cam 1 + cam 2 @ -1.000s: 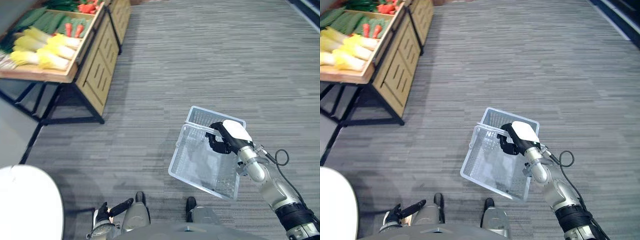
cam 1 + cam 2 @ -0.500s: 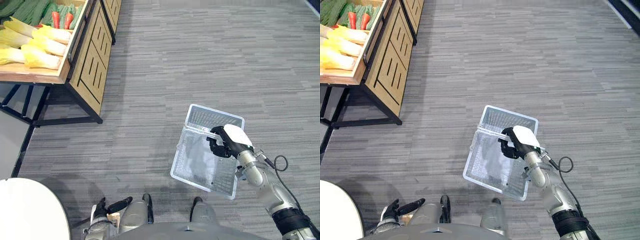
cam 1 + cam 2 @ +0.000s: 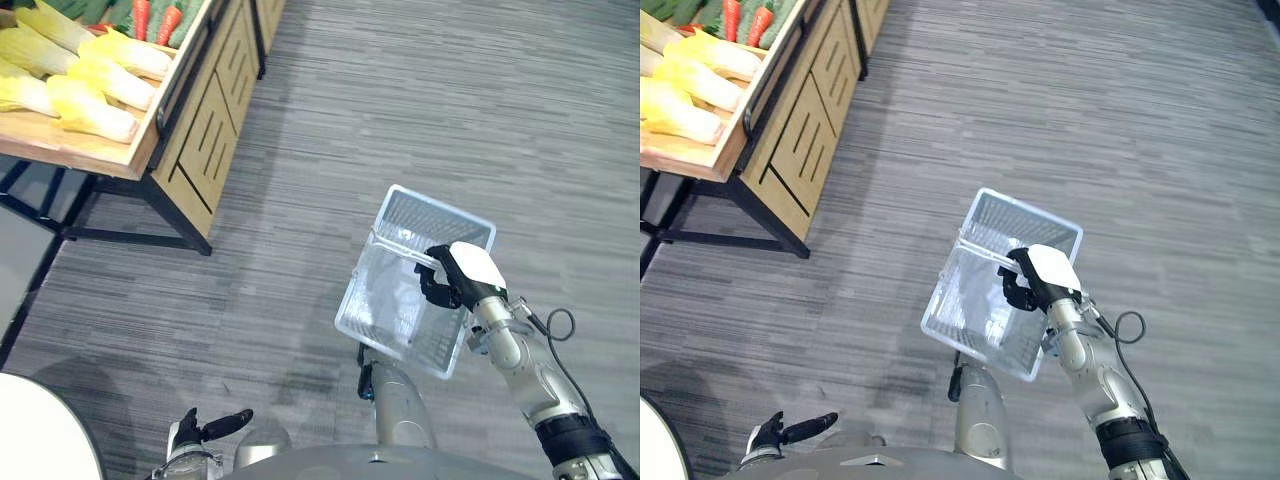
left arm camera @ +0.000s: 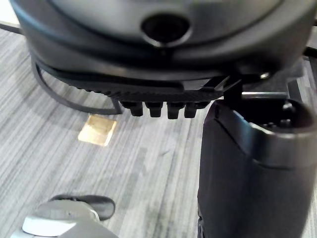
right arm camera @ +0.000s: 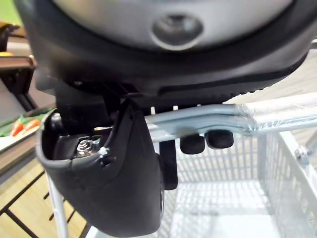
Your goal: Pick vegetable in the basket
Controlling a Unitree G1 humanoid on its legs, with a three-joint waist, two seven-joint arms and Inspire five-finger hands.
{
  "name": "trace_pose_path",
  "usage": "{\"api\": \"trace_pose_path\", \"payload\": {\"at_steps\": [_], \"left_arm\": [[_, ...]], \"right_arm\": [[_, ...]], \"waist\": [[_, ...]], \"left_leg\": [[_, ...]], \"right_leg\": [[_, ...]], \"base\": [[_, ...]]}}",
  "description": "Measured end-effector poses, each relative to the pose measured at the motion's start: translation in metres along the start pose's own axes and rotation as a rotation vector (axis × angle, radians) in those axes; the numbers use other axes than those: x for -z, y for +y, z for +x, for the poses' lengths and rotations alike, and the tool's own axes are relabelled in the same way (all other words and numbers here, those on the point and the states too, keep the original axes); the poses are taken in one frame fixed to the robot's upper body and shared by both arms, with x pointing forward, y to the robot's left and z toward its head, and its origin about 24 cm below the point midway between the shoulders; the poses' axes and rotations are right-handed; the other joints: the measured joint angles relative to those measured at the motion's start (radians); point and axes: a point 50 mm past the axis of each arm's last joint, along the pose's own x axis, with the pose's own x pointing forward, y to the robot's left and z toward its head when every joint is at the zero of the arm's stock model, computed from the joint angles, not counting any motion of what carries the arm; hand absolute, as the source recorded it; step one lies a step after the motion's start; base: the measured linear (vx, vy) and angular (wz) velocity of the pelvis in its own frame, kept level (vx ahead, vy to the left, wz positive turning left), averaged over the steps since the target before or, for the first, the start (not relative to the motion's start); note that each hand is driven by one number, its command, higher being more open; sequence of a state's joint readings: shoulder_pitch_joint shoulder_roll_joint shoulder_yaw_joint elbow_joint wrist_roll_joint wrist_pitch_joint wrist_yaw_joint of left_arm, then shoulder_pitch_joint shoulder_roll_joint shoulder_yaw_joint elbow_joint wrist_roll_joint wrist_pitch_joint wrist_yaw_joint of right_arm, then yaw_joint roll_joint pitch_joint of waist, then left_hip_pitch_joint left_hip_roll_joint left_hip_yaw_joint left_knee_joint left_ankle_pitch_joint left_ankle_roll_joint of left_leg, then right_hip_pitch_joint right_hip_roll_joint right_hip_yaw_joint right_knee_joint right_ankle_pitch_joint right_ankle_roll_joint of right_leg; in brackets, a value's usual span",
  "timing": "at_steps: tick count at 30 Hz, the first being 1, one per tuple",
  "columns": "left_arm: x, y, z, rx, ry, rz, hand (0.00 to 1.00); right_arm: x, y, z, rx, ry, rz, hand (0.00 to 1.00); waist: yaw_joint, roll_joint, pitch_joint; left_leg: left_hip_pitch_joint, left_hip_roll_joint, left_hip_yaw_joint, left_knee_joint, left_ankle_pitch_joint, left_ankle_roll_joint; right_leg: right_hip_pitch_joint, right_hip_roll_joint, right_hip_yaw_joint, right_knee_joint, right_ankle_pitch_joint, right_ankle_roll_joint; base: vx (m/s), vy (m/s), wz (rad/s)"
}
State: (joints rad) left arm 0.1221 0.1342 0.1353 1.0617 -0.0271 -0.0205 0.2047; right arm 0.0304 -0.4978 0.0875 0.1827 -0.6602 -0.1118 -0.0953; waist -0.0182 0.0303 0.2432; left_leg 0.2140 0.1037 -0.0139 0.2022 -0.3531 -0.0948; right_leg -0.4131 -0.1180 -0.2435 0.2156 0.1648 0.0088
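A clear plastic basket [image 3: 352, 318] hangs over the grey floor with nothing in it. My right hand [image 3: 455, 276] is shut on its metal handle [image 5: 213, 117], fingers [image 5: 205, 140] curled under the bar. The vegetables lie on a wooden stand [image 3: 215, 130] at the far left: pale yellow cabbages [image 3: 95, 90], orange carrots [image 3: 155, 15] and green ones behind them. My left hand [image 3: 208, 430] hangs low at the left, far from both, its fingers [image 4: 158, 107] relaxed and holding nothing.
The stand rests on black metal legs [image 3: 130, 235] and has slatted wooden side panels. A white rounded surface [image 3: 40, 435] sits low at the left. Grey striped carpet [image 3: 420, 100] stretches open between the basket and the stand.
The whole view has shifted, so the camera has moved. My right hand keeps the basket by its handle, and the left hand stays low at my side.
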Motion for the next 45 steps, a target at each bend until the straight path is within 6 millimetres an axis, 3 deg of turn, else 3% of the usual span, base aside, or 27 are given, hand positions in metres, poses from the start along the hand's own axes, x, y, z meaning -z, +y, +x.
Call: {"api": "trace_pose_path", "payload": {"at_steps": [2,5,7,9,12,14,15,16,17,18,20,21,22,23,24,25,27,28,31,33,36,38,40,41,42,43,45], "left_arm": [[0.003,-0.009,-0.002,0.021,0.011,-0.009,1.00],[0.004,-0.015,-0.003,0.031,0.021,-0.065,1.00],[-0.011,-0.011,-0.002,0.024,-0.050,-0.074,1.00],[-0.021,-0.010,-0.001,0.022,-0.093,-0.082,1.00],[-0.031,-0.011,-0.001,0.028,-0.143,-0.090,1.00],[-0.035,-0.011,-0.001,0.031,-0.148,-0.080,1.00],[-0.034,-0.012,-0.001,0.032,-0.142,-0.077,1.00],[-0.030,-0.011,-0.001,0.029,-0.126,-0.077,1.00],[-0.029,-0.005,0.001,0.014,-0.116,-0.057,1.00],[-0.030,-0.003,0.001,0.007,-0.119,-0.050,1.00],[-0.025,0.006,0.002,-0.031,-0.098,-0.091,1.00],[-0.017,0.003,0.001,-0.028,-0.072,-0.086,1.00],[-0.010,0.003,0.000,-0.028,-0.048,-0.079,1.00],[-0.004,0.003,0.000,-0.029,-0.021,-0.065,1.00],[0.000,0.005,-0.001,-0.032,-0.002,-0.060,1.00],[0.006,0.012,-0.001,-0.047,0.011,-0.046,1.00],[0.011,0.017,-0.002,-0.057,0.021,-0.038,1.00],[0.012,0.018,-0.002,-0.059,0.023,-0.035,1.00],[0.011,0.015,-0.003,-0.047,0.015,-0.013,1.00],[0.008,0.015,-0.002,-0.044,0.007,-0.016,1.00],[0.005,0.012,-0.002,-0.039,-0.004,-0.020,1.00],[0.009,0.014,-0.002,-0.044,0.009,-0.025,1.00],[0.014,0.021,-0.003,-0.068,0.026,-0.041,1.00],[0.018,0.018,-0.003,-0.062,0.040,-0.046,1.00],[0.020,0.014,-0.004,-0.050,0.047,-0.049,1.00],[0.025,0.003,-0.007,-0.027,0.066,-0.069,1.00],[0.028,-0.003,-0.009,-0.030,0.082,-0.123,1.00]], "right_arm": [[-0.004,0.001,0.002,0.005,-0.005,0.017,0.00],[-0.003,0.009,-0.003,-0.010,0.011,0.042,0.00],[0.002,0.011,-0.008,-0.004,0.038,0.059,0.00],[0.009,0.014,-0.015,-0.004,0.083,0.073,0.00],[0.018,0.017,-0.024,0.001,0.133,0.099,0.00],[0.018,0.017,-0.027,0.006,0.136,0.119,0.00],[0.018,0.017,-0.027,0.008,0.137,0.118,0.00],[0.020,0.020,-0.030,0.004,0.149,0.124,0.00],[0.017,0.028,-0.033,-0.009,0.158,0.153,0.00],[0.016,0.028,-0.033,-0.009,0.153,0.151,0.00],[0.014,0.031,-0.032,-0.021,0.146,0.149,0.00],[0.016,0.030,-0.034,-0.027,0.144,0.135,0.00],[0.016,0.033,-0.034,-0.037,0.146,0.138,0.00],[0.013,0.038,-0.034,-0.052,0.145,0.151,0.00],[0.009,0.041,-0.033,-0.062,0.130,0.155,0.00],[0.002,0.046,-0.032,-0.083,0.104,0.160,0.00],[-0.006,0.052,-0.031,-0.108,0.074,0.164,0.00],[-0.008,0.052,-0.030,-0.110,0.064,0.165,0.00],[-0.009,0.051,-0.029,-0.112,0.047,0.129,0.00],[-0.011,0.049,-0.026,-0.108,0.037,0.128,0.00],[-0.015,0.044,-0.018,-0.090,0.017,0.125,0.00],[-0.017,0.039,-0.014,-0.075,0.002,0.123,0.00],[-0.017,0.042,-0.016,-0.085,0.006,0.123,0.00],[-0.012,0.041,-0.017,-0.091,0.026,0.111,0.00],[-0.007,0.040,-0.020,-0.094,0.043,0.103,0.00],[0.001,0.037,-0.022,-0.096,0.074,0.075,0.00],[0.004,0.032,-0.019,-0.090,0.081,0.057,0.00]], "waist": [[0.002,0.022,-0.010],[-0.007,0.014,-0.006],[0.006,-0.004,0.005],[0.023,-0.023,0.018],[0.040,-0.027,0.019],[0.044,-0.030,0.019],[0.044,-0.026,0.017],[0.052,-0.019,0.012],[0.052,-0.069,0.007],[0.049,-0.071,0.007],[0.074,-0.081,0.009],[0.076,-0.058,-0.009],[0.074,-0.058,-0.019],[0.075,-0.091,-0.030],[0.082,-0.108,-0.027],[0.082,-0.131,-0.027],[0.084,-0.146,-0.023],[0.085,-0.146,-0.022],[0.067,-0.134,-0.021],[0.066,-0.122,-0.018],[0.069,-0.111,-0.014],[0.072,-0.118,-0.019],[0.069,-0.141,-0.034],[0.065,-0.109,-0.041],[0.061,-0.086,-0.051],[0.072,-0.047,-0.071],[0.069,-0.030,-0.082]], "left_leg": [[-0.044,0.050,-0.002,0.122,0.041,-0.006],[-0.197,0.084,-0.046,0.549,0.267,-0.018],[-0.329,0.103,-0.030,0.836,0.242,0.022],[-0.415,0.097,-0.009,0.927,0.179,0.073],[-0.550,0.047,0.049,0.767,0.115,0.086],[-0.580,-0.004,0.094,0.394,0.140,0.077],[-0.572,-0.014,0.094,0.272,0.179,0.070],[-0.533,-0.028,0.103,0.129,0.373,0.070],[-0.496,-0.069,0.135,0.084,0.385,0.093],[-0.508,-0.072,0.138,0.106,0.369,0.102],[-0.611,-0.060,0.190,0.300,0.250,0.107],[-0.584,-0.054,0.182,0.191,0.299,0.104],[-0.573,-0.057,0.193,0.179,0.319,0.149],[-0.527,-0.093,0.214,0.129,0.294,0.144],[-0.470,-0.111,0.233,0.081,0.286,0.150],[-0.407,-0.128,0.248,0.036,0.278,0.155],[-0.321,-0.129,0.248,0.018,0.246,0.172],[-0.293,-0.128,0.241,0.017,0.233,0.176],[-0.158,-0.102,0.195,-0.030,0.209,0.162],[-0.127,-0.078,0.165,-0.038,0.199,0.146],[-0.091,-0.017,0.110,-0.031,0.162,0.095],[-0.081,0.018,0.045,-0.009,0.103,0.029],[-0.082,0.028,-0.025,0.024,0.039,-0.024],[-0.085,0.068,-0.088,0.051,0.007,-0.041],[-0.094,0.091,-0.121,0.053,0.006,-0.041],[-0.114,0.125,-0.167,0.053,0.034,-0.034],[-0.160,0.140,-0.232,0.054,0.124,-0.036]], "right_leg": [[-0.003,0.035,-0.025,0.080,-0.072,-0.038],[0.111,0.057,-0.060,0.123,-0.197,-0.065],[0.217,0.066,-0.065,0.111,-0.258,-0.071],[0.316,0.071,-0.066,0.087,-0.311,-0.077],[0.435,0.066,-0.060,0.057,-0.373,-0.050],[0.477,0.045,-0.032,0.054,-0.414,-0.006],[0.490,0.041,-0.022,0.057,-0.427,0.008],[0.513,0.034,0.007,0.063,-0.456,0.036],[0.522,0.005,0.051,0.037,-0.457,0.043],[0.530,0.008,0.068,0.008,-0.437,0.046],[0.604,-0.012,0.157,-0.059,-0.375,0.077],[0.607,0.002,0.167,-0.051,-0.377,0.078],[0.602,0.006,0.176,-0.023,-0.386,0.079],[0.560,-0.037,0.186,0.105,-0.399,0.082],[0.468,-0.065,0.208,0.314,-0.373,0.133],[0.379,-0.090,0.236,0.514,-0.285,0.265],[0.296,-0.094,0.243,0.736,-0.185,0.261],[0.270,-0.095,0.230,0.804,-0.196,0.244],[0.179,-0.102,0.094,0.863,-0.310,0.057],[0.142,-0.106,0.046,0.739,-0.331,0.023],[0.115,-0.084,0.070,0.326,-0.317,0.041],[0.118,-0.074,0.214,0.011,-0.262,0.122],[0.123,-0.093,0.285,-0.027,-0.239,0.150],[0.121,-0.067,0.265,0.060,-0.156,0.177],[0.112,-0.052,0.246,0.102,-0.156,0.176],[0.085,-0.034,0.200,0.172,-0.203,0.141],[0.071,-0.043,0.133,0.241,-0.260,0.109]], "base": [[0.60,-0.296,0.03],[0.63,-0.293,0.24],[0.54,-0.204,0.23],[0.38,-0.104,0.16],[0.39,-0.001,-0.04],[0.38,0.130,-0.37],[0.45,0.174,-0.49],[0.61,0.180,-0.42],[0.62,0.171,-0.31],[0.61,0.145,-0.16],[0.43,0.196,-0.40],[0.30,0.186,-0.44],[0.26,0.145,-0.19],[0.33,0.178,-0.24],[0.48,0.195,-0.24],[0.37,0.122,-0.26],[0.39,0.065,-0.13],[0.39,0.033,0.03],[0.37,-0.064,0.42],[0.38,-0.150,0.45],[0.37,-0.271,0.59],[0.43,-0.417,0.74],[0.42,-0.512,1.06],[0.49,-0.665,1.31],[0.49,-0.653,1.19],[0.38,-0.503,0.98],[0.38,-0.492,1.05]]}}
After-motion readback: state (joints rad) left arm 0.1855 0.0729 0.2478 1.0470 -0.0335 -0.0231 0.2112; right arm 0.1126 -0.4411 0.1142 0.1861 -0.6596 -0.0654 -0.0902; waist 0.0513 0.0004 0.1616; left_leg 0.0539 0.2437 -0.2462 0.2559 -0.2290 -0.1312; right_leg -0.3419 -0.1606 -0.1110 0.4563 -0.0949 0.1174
